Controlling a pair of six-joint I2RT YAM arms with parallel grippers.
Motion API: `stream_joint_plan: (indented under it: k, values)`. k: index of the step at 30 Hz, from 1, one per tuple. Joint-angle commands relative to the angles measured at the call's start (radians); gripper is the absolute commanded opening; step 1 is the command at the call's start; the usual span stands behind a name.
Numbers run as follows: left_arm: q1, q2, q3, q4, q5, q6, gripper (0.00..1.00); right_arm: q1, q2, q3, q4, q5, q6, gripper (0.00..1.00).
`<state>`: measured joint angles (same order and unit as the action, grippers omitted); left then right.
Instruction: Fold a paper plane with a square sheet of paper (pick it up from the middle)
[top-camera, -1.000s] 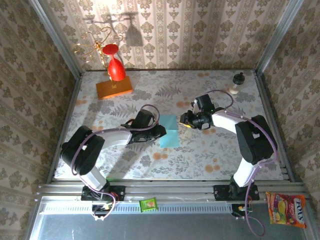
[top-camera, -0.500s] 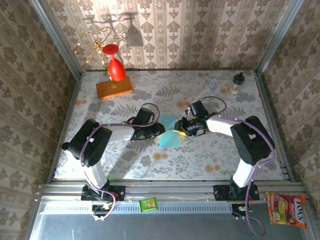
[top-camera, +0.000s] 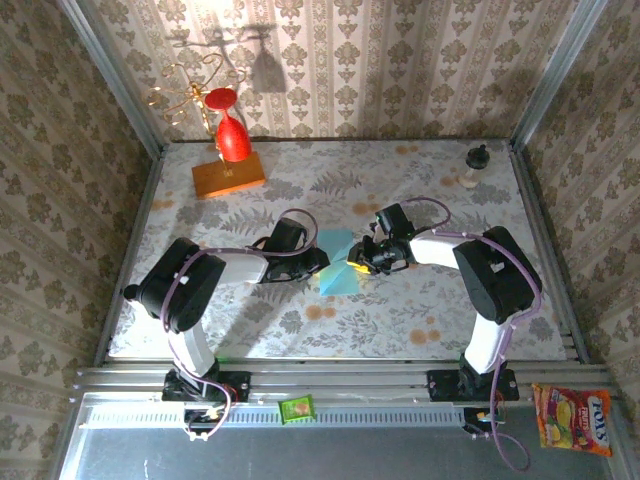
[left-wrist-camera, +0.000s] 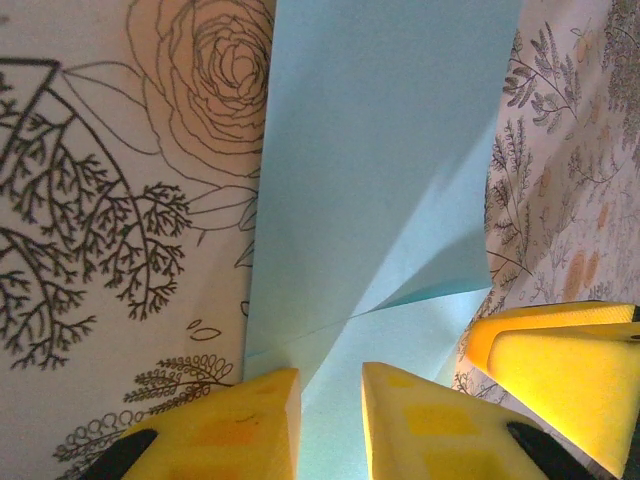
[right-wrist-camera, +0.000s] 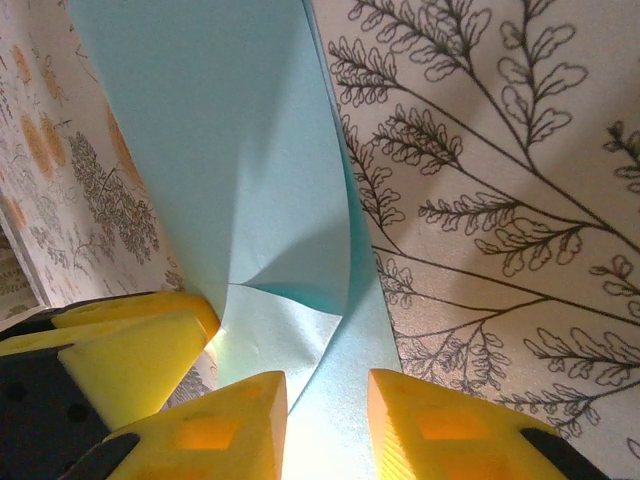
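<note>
The square sheet of paper (top-camera: 337, 263) is light blue and lies mid-table, partly folded with a raised flap. My left gripper (top-camera: 318, 262) is at its left edge and my right gripper (top-camera: 358, 260) at its right edge, tips almost facing. In the left wrist view the sheet (left-wrist-camera: 380, 170) shows a diagonal crease. My left gripper (left-wrist-camera: 330, 425) has its yellow fingers (left-wrist-camera: 230, 430) a narrow gap apart over the paper. In the right wrist view a flap of the sheet (right-wrist-camera: 270, 200) curls upward. My right gripper (right-wrist-camera: 325, 430) also stands narrowly apart, with paper lying in the gap.
An orange block (top-camera: 228, 177) with a red glass (top-camera: 232, 137) stands at the back left, beside a gold wire stand (top-camera: 185, 95). A small bottle (top-camera: 476, 165) is at the back right. A green packet (top-camera: 296, 408) and a candy bag (top-camera: 573, 420) lie off the table's front.
My right gripper has moved left onto the sheet's right edge and its jaws have narrowed. The sheet's right side has lifted into a flap. The left gripper shifted slightly and kept its opening.
</note>
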<state>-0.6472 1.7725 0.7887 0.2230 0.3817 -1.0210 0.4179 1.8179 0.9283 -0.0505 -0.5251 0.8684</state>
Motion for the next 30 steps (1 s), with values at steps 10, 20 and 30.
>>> stream_joint_plan:
  k: [10,20,30]
  values:
    - [0.003,0.037,-0.025,-0.019,0.001,-0.014,0.24,0.004,0.054,0.026,0.049,-0.067,0.02,0.23]
    - [0.003,0.035,-0.028,-0.02,0.002,-0.018,0.24,0.004,0.027,0.012,0.06,-0.065,0.014,0.21]
    - [0.005,0.035,-0.03,-0.01,0.002,-0.023,0.24,0.005,0.016,-0.003,0.06,-0.065,0.018,0.26]
